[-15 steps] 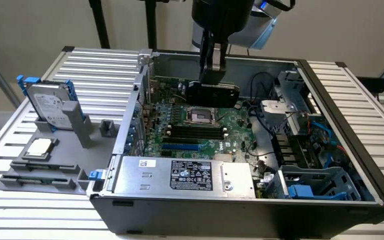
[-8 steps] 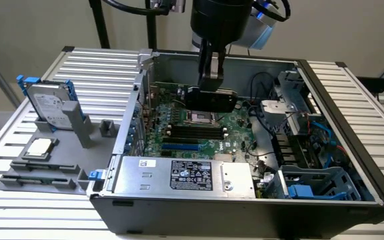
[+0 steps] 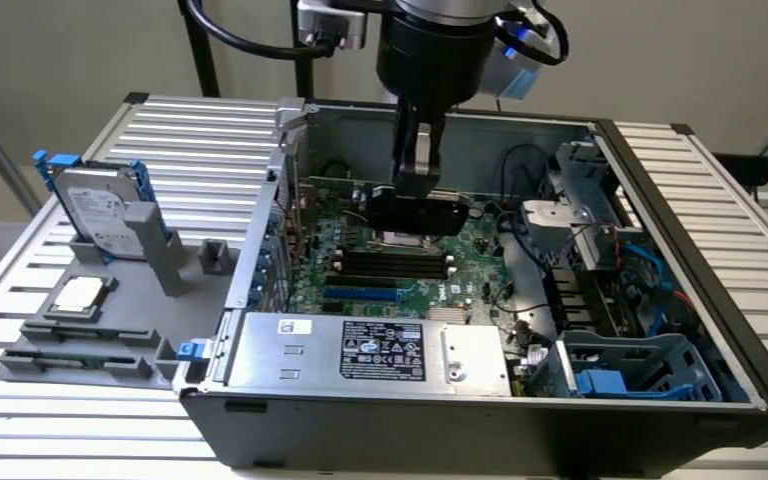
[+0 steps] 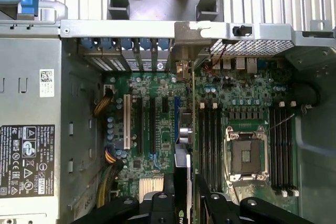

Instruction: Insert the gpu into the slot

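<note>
Right now claw (image 3: 414,192) is clenched on gpu (image 3: 424,213), mid-frame in exterior view, above green board (image 3: 471,255), not seated in slot (image 4: 177,111); slight tilt could jam its edge beside it.

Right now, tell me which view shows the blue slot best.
The wrist view: it looks straight down on the slot, showing its length beside the black slots. The exterior view shows it slanted, as a short blue strip.
</note>
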Motion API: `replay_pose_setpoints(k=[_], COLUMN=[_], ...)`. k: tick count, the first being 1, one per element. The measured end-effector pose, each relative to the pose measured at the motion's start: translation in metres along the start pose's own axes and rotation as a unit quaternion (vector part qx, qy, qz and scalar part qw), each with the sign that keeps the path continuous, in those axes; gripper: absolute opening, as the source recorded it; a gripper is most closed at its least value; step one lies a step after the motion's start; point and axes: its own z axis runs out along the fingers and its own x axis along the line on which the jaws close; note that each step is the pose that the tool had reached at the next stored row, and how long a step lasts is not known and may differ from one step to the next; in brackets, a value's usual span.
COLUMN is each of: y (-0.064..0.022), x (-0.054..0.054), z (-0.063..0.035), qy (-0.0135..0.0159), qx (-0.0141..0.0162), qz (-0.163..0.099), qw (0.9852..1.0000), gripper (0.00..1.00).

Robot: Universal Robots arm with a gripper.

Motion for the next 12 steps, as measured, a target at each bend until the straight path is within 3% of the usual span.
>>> replay_pose_setpoints(k=[12], y=[0.0071], x=[0.002], z=[0.0222], qy=[0.0], qx=[0.0008], qz=[0.0], qw=[1.0], gripper=[0.26])
